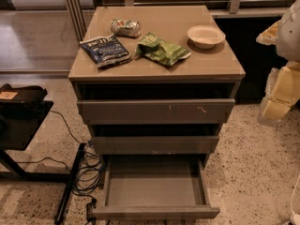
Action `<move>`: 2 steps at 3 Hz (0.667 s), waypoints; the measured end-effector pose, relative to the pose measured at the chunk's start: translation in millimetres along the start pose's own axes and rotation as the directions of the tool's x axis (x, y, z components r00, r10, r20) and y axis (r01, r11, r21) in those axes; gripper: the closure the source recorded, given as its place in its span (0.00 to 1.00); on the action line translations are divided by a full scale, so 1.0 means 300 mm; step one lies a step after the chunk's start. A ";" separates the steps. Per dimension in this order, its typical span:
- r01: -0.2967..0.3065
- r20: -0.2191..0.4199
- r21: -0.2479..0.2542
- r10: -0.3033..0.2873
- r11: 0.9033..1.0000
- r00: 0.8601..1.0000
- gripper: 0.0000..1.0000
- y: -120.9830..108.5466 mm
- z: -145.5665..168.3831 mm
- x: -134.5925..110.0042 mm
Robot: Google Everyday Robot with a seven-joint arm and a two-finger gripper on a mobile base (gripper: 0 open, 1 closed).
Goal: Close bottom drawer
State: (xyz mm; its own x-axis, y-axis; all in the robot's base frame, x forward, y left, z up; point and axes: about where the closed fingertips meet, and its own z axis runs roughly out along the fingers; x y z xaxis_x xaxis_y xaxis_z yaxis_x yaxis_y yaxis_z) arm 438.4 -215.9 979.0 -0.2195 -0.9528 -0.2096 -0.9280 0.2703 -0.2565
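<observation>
The bottom drawer (154, 184) is the lowest of the cabinet's three drawers. It is pulled far out and its grey-taupe tray is empty. Its plain flat front (154, 213) faces the lower edge of the view. The middle drawer (154, 145) and the top drawer (155, 111), which has pale scratch marks, each stand out a little. My gripper (280, 93) is at the right edge of the view, a white and pale yellow shape. It is level with the top drawer, well to the right of the cabinet and high above the bottom drawer, touching nothing.
On the cabinet top (117, 67) lie a crushed can (125, 27), a dark blue chip bag (105, 49), a green chip bag (161, 49) and a white bowl (205, 36). A black stand (21, 116) and tangled cables (86, 170) are to the left on the speckled floor.
</observation>
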 end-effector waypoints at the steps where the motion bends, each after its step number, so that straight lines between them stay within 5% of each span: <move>1: -0.001 0.010 -0.002 0.001 1.000 1.000 0.00 0.011 0.013 0.003; 2: -0.009 0.056 -0.019 0.010 1.000 0.998 0.00 0.062 0.099 0.033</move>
State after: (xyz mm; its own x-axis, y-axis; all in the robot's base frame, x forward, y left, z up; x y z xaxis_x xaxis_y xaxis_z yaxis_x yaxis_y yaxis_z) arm 427.9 -216.1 944.2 -0.2116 -0.9408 -0.2648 -0.9314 0.2762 -0.2369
